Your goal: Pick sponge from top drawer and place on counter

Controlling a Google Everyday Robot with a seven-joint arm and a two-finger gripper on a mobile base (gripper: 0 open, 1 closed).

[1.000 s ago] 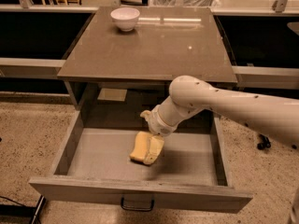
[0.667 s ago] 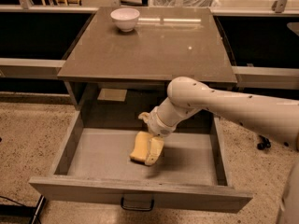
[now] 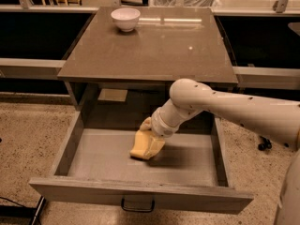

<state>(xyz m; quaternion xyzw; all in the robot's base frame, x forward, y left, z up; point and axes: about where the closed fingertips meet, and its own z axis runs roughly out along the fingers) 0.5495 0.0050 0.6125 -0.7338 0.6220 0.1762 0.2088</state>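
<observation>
As I stand facing the cabinet, the speckled floor point(image 3: 28, 135) runs off at my 9 o'clock. Next comes the top drawer point(image 3: 93, 158), pulled well out toward me. Its grey bottom is bare on that side, and its small dark handle point(image 3: 137, 204) hangs at 6 o'clock on the front panel. Deep inside the cabinet, at about 11 o'clock from the drawer's middle, a pale flat sheet point(image 3: 112, 95) lies in the shadow; I cannot tell what it is.

Above that, a white bowl point(image 3: 125, 18) sits upright near the 11 o'clock corner of the counter point(image 3: 154, 46). The counter's glossy grey-brown top catches a streak of light along its far edge.

Moving right, the sponge point(image 3: 145, 146) is inside the drawer, close to the middle of its bottom. It is pale yellow and tilted, with its lower end down by the drawer bottom and its upper end tucked up into the gripper point(image 3: 149, 134). The gripper comes onto it from about 1 o'clock. One tan finger point(image 3: 146, 123) shows at the left of the wrist, and the fingers are half open, closing on the sponge's upper end.

From there the white arm point(image 3: 234, 109) bends at a rounded joint just under the counter's front edge. It stretches away over the drawer's right wall toward 3 o'clock, where it leaves my view.
</observation>
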